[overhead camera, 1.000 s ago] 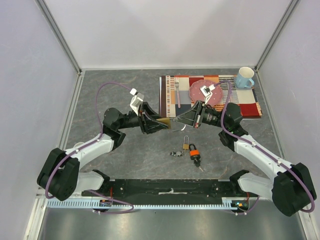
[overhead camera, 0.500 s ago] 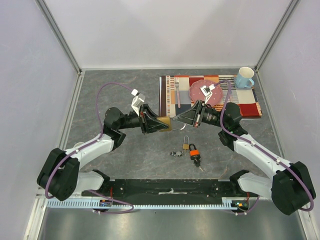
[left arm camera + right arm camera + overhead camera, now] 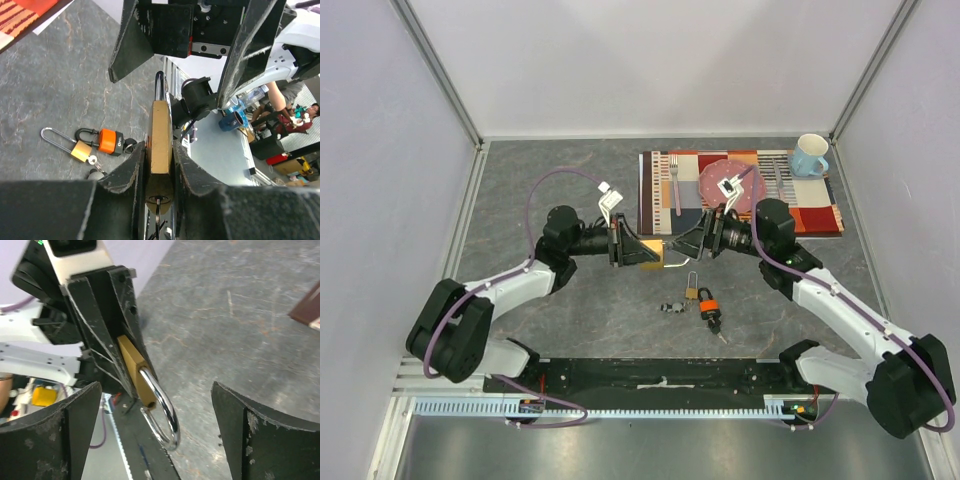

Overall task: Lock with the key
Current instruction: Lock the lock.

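My left gripper [image 3: 645,252] is shut on a brass padlock [image 3: 654,255], held above the table's middle. In the left wrist view the padlock [image 3: 161,135] sits edge-on between the two pads of that gripper [image 3: 160,150], and a key [image 3: 159,207] sticks in its keyhole at the near end. My right gripper [image 3: 682,245] stands open, facing the padlock from the right. In the right wrist view the silver shackle [image 3: 167,415] hangs between the wide-apart fingers of that gripper [image 3: 155,386], touching neither. One leg of the shackle is out of its hole in the brass body [image 3: 133,365].
A small brass padlock [image 3: 691,290], an orange padlock [image 3: 709,304] and loose keys [image 3: 672,307] lie on the table below the grippers. A patterned placemat [image 3: 820,215] at the back right holds a pink plate [image 3: 730,180], a fork [image 3: 674,180] and a blue mug [image 3: 809,155].
My right gripper has gone from shut to wide open, letting go of the shackle end. The left arm has rolled its wrist, keeping hold of the padlock.
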`<state>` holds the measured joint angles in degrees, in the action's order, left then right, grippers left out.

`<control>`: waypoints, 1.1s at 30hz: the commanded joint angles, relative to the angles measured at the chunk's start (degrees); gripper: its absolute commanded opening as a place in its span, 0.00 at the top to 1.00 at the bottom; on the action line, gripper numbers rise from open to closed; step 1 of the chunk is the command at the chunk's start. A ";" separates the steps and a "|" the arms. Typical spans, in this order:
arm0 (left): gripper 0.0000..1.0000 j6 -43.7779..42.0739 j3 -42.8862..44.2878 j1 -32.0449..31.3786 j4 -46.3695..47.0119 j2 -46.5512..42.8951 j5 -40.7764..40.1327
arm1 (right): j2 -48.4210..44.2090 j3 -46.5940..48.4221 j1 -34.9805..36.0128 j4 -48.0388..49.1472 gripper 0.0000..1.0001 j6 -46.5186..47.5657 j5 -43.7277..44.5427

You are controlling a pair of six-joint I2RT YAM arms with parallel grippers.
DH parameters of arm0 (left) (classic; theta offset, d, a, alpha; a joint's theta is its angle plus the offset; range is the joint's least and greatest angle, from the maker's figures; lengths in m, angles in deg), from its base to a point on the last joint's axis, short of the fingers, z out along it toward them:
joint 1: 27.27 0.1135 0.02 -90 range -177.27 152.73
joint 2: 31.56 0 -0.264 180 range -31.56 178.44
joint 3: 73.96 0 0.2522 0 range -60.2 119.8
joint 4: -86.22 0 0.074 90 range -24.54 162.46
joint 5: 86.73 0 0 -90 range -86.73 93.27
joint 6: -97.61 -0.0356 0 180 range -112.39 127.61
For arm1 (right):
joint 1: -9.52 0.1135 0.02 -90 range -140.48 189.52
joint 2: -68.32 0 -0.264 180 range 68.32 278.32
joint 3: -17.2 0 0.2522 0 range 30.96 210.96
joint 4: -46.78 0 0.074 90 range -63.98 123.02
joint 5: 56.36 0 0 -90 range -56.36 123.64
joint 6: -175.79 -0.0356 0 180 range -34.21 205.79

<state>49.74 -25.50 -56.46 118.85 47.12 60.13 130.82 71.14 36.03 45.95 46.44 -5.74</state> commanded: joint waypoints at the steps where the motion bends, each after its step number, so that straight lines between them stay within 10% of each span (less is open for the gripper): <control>1: 0.98 -0.01 6.08 1.15 -7.33 -4.04 2.29 | -3.08 3.85 0.13 -11.95 0.02 9.99 6.76; 12: 0.98 -17.08 11.89 5.98 -51.73 -19.34 -6.41 | -2.65 5.78 0.13 -13.37 0.02 10.35 5.28; 20: 0.98 -16.03 9.07 9.67 -52.81 -24.01 -4.31 | -0.54 2.89 0.13 1.56 0.03 1.74 -6.94; 33: 0.98 -11.55 8.10 10.47 -44.55 -21.72 1.59 | 5.08 4.72 6.01 -2.46 0.21 2.88 -0.97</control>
<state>35.27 -18.18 -46.26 66.52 25.89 56.59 134.32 74.25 39.50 43.59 48.34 -9.63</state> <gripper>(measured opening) 0.266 0.807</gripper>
